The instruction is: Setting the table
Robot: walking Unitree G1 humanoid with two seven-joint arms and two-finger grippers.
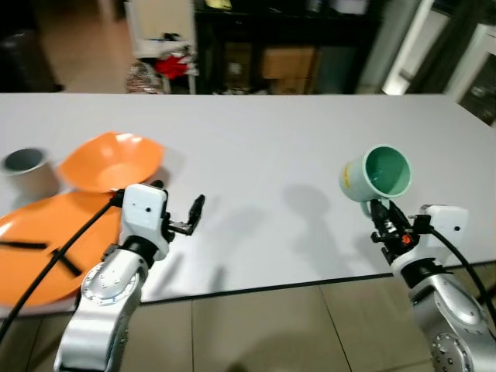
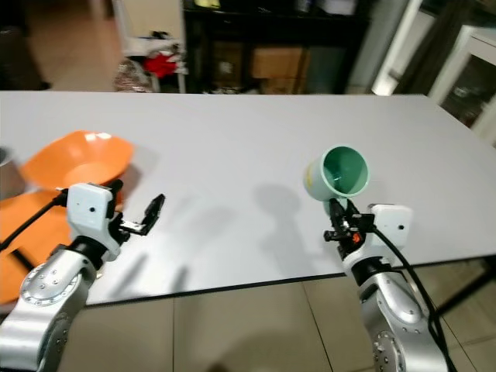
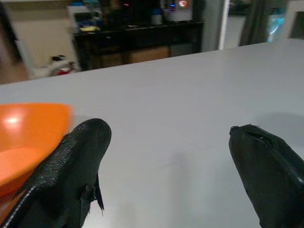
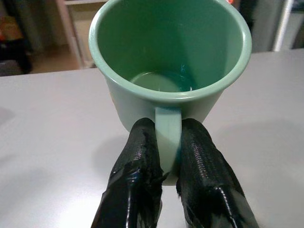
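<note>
Green mug (image 1: 377,175) in right claw (image 1: 385,221), orange bowl (image 1: 112,161) and plate (image 1: 39,248) well left.

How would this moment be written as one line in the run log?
right gripper: shut on green mug handle, mug held above table | left gripper: open, empty, beside orange bowl

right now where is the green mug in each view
Left eye view: green mug right of centre, tilted, above the right gripper.
Right eye view: right of centre.
Left wrist view: not in it.
Right wrist view: top centre, fingers pinching its handle.
Shared landmark: white table.
</note>
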